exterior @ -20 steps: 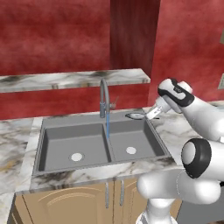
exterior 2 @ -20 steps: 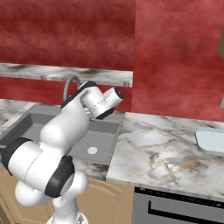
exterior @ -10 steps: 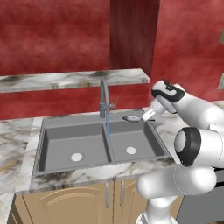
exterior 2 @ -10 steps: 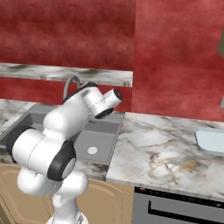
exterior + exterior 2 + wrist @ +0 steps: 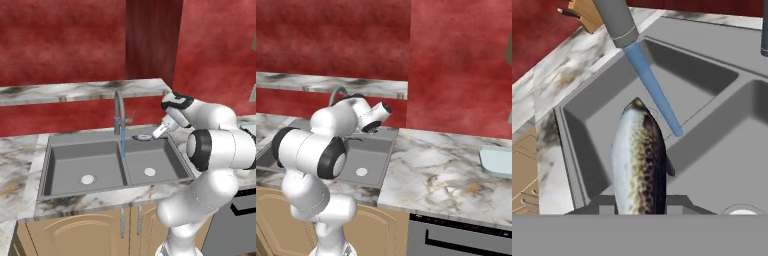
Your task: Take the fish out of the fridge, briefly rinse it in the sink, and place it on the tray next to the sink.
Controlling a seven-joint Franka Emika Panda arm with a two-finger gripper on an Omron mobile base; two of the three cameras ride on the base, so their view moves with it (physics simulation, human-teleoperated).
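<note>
My gripper hangs over the back rim of the sink, right of the faucet, and is shut on the fish. In the hand view the fish is speckled grey and brown. It sticks out from between the fingers, close beside the blue water stream that falls from the spout into the sink; whether it touches the stream I cannot tell. In the right base view the gripper is over the sink. The pale tray lies far right. The fridge is out of view.
A marble counter runs from the sink to the tray. A raised marble ledge and a red wall stand behind the faucet. Wooden cupboard doors sit under the sink, and a dark appliance front under the counter.
The gripper has moved left along the sink's back rim with the fish, closer to the faucet and the water stream. The arm's elbow has swung with it.
</note>
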